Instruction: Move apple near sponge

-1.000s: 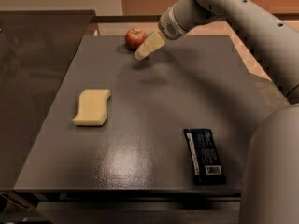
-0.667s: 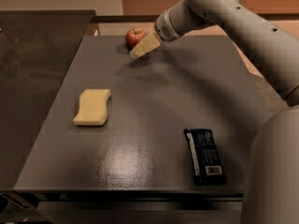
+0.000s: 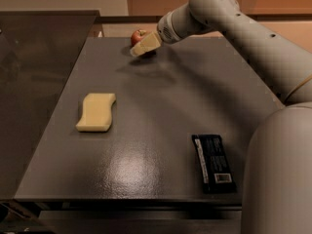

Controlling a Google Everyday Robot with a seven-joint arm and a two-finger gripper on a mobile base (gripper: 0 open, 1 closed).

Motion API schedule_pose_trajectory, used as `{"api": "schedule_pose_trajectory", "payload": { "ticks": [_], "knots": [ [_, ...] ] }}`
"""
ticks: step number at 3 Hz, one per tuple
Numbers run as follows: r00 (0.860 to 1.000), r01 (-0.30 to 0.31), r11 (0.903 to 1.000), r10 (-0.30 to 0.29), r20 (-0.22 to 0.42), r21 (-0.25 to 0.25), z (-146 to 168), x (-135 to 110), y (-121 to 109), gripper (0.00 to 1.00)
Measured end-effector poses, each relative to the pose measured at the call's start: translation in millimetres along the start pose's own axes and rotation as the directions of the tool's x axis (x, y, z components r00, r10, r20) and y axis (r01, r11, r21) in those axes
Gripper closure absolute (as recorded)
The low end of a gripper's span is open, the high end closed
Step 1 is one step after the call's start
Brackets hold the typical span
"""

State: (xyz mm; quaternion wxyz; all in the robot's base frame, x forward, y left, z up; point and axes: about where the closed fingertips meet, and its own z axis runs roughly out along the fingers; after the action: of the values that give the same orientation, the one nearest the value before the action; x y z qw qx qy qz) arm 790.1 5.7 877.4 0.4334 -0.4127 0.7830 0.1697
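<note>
The red apple (image 3: 137, 35) sits at the far edge of the dark grey table (image 3: 161, 116), partly hidden behind my gripper. My gripper (image 3: 139, 48), with tan blocky fingers, is right in front of the apple, low over the table. The pale yellow sponge (image 3: 96, 111) with wavy sides lies flat on the left part of the table, well nearer the camera than the apple and apart from the gripper.
A black rectangular packet (image 3: 214, 163) lies near the table's front right. My white arm (image 3: 243, 28) reaches in from the right across the far side. A dark counter (image 3: 34, 72) borders the table on the left.
The gripper has moved left and slightly farther, closing in on the apple and now covering part of it. The apple, sponge and black packet have not moved.
</note>
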Motion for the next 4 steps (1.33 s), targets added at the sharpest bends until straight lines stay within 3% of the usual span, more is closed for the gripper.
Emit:
{"api": "schedule_pose_trajectory", "payload": {
  "ticks": [2,3,4],
  "knots": [
    [1.0,-0.015,0.999,0.014,-0.014,-0.042,25,-7,2,0.0],
    [0.999,-0.016,0.998,0.015,-0.032,-0.062,30,-6,8,0.17],
    [0.999,-0.018,0.9974,0.014,-0.045,-0.07,30,-2,13,0.41]
  ]
}}
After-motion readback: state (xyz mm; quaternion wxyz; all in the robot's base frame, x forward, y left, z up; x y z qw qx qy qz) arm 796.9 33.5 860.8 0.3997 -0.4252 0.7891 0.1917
